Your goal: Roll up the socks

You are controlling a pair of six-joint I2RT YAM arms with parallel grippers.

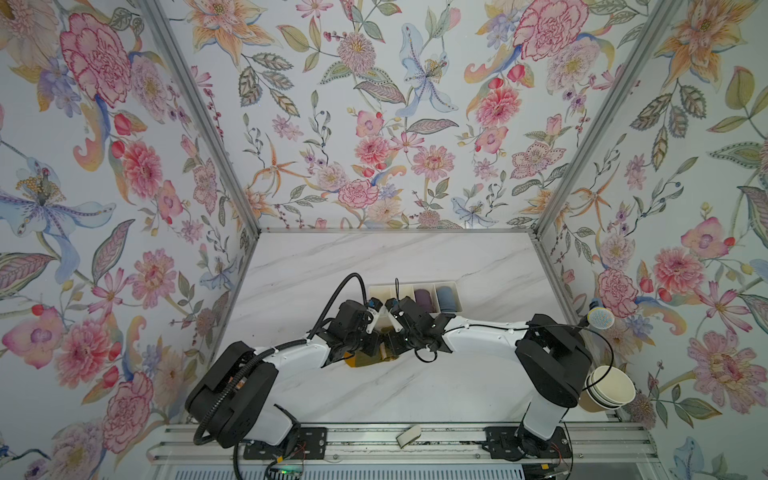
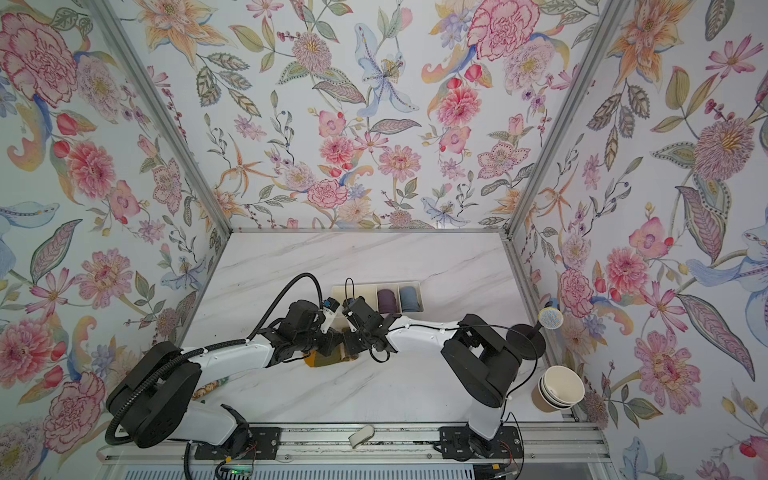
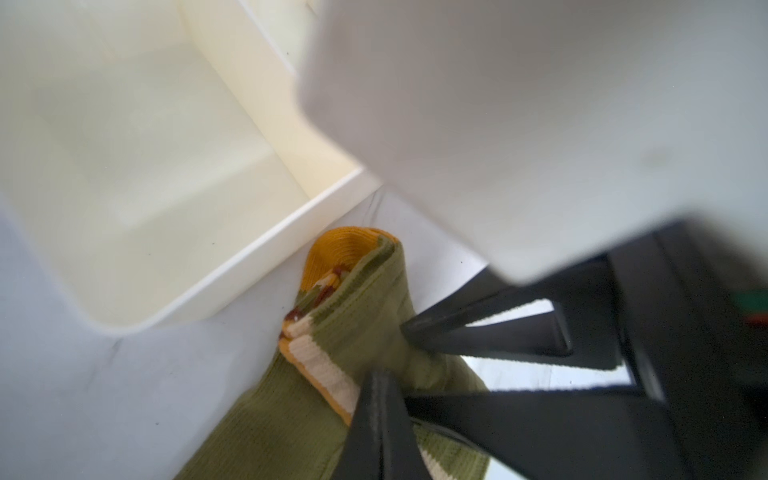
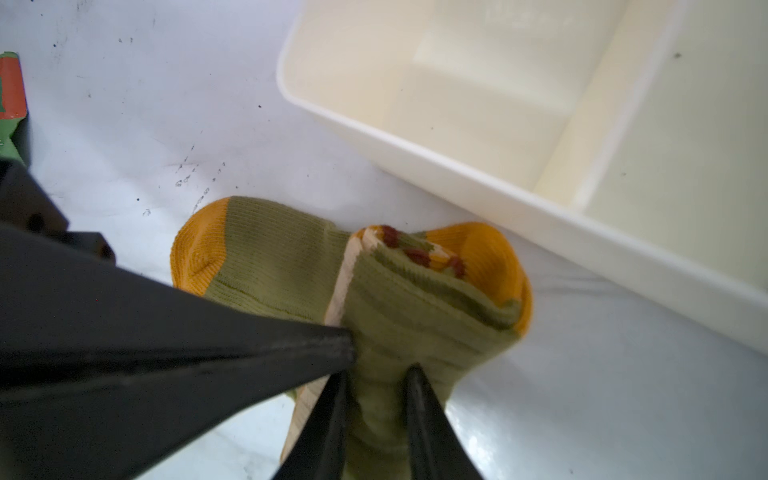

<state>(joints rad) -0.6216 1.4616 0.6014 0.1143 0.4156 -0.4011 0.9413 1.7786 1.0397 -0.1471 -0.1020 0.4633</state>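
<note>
In a top view the socks [image 1: 361, 360] lie lengthwise left-right, toe leftward. The right tool [image 4: 378, 372] grips their rolled end; the left tool [image 4: 347, 347] is closed.

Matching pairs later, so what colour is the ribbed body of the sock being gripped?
Olive green; the sock shows best in the right wrist view.
</note>
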